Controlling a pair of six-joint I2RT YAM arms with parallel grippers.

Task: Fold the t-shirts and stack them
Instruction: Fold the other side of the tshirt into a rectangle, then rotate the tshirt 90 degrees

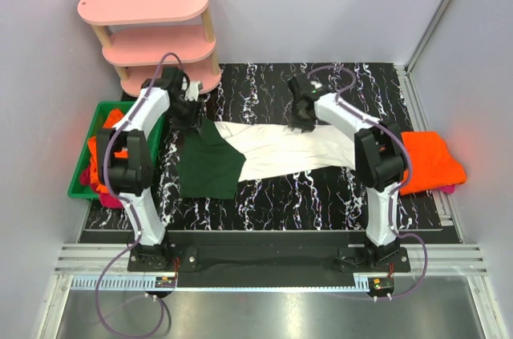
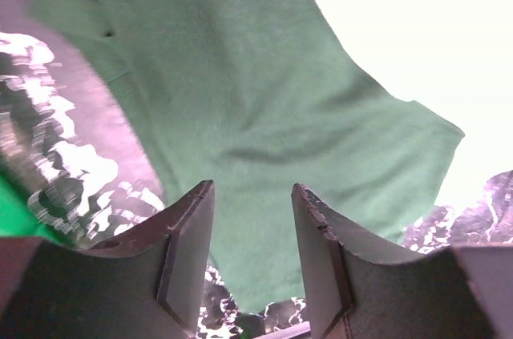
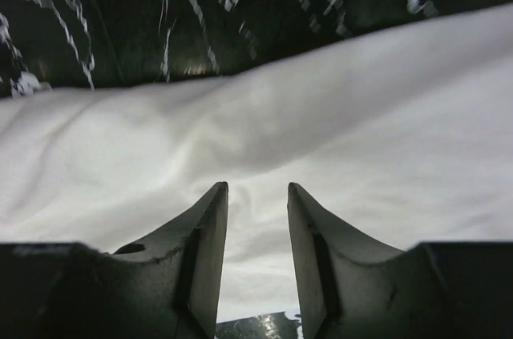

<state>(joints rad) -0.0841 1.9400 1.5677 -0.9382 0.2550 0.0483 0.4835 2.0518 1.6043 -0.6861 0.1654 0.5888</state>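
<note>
Top view: a white cloth t-shirt (image 1: 296, 151) with dark green sleeves lies spread flat, lengthwise, across the black white-veined marble-pattern table (image 1: 321, 199). One dark green sleeve (image 1: 210, 164) lies at its left end. The left gripper (image 1: 192, 110) is at the shirt's far left corner and the right gripper (image 1: 303, 121) at its far edge, mid-length.

Left wrist view: the left gripper's fingers (image 2: 188, 235) stand parted above the green sleeve, clamping nothing. Right wrist view: the right gripper's fingers (image 3: 204, 243) stand likewise parted over the white cloth, which rises in a soft ridge ahead of them.

A green plastic bin (image 1: 78, 183) left of the table holds crumpled orange cloth (image 1: 98, 151) and magenta cloth (image 1: 108, 197). A folded bright orange t-shirt (image 1: 429, 159) rests at the table's right edge, a magenta cloth edge (image 1: 449, 189) showing beneath it. A pink three-tier shelf (image 1: 144, 2) stands at far left.
</note>
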